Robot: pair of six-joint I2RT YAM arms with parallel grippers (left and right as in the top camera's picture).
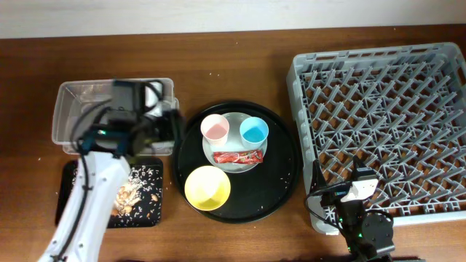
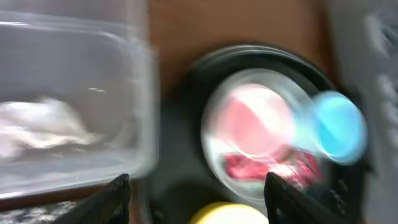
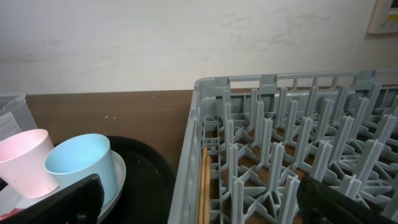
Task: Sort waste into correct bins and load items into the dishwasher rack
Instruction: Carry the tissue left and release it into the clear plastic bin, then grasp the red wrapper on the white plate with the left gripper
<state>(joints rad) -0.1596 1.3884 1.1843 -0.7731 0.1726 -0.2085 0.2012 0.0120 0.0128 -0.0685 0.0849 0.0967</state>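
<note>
From where I stand, the left claw (image 1: pixel 171 127) hangs with its two fingers apart and nothing between them. It is over the right end of the clear tub (image 1: pixel 69 94), and the round black tray (image 1: pixel 280 182) begins just to its right. The crumpled tissue (image 2: pixel 43 124) already lies in that tub, and the pale grains (image 1: pixel 149 178) are in the shallow black tray (image 1: pixel 69 211), below the claw and nearer to me. The red wrapper (image 1: pixel 237 156) is a little way to the right of the claw. It lies flat on the pale plate (image 1: pixel 233 169), close under the pink cup (image 1: pixel 215 129) and the blue cup (image 1: pixel 254 131), with the yellow bowl (image 1: pixel 207 187) just on its other side. I think the wrapper is the next thing to take, and here is the danger: the open fingers have little room, so one of them may push over a light cup or catch the rim of the plate. The thin foil may also slip out if it is pinched only at the edge. The left wrist view is very blurred, which gives poor help for aiming. The right claw (image 3: pixel 199 193) is also apart and empty. It waits beside the near corner of the grey dishwasher rack (image 1: pixel 386 109), which is still without dishes. The wrapper has some print, but I cannot read it, and I see no other writing.
</note>
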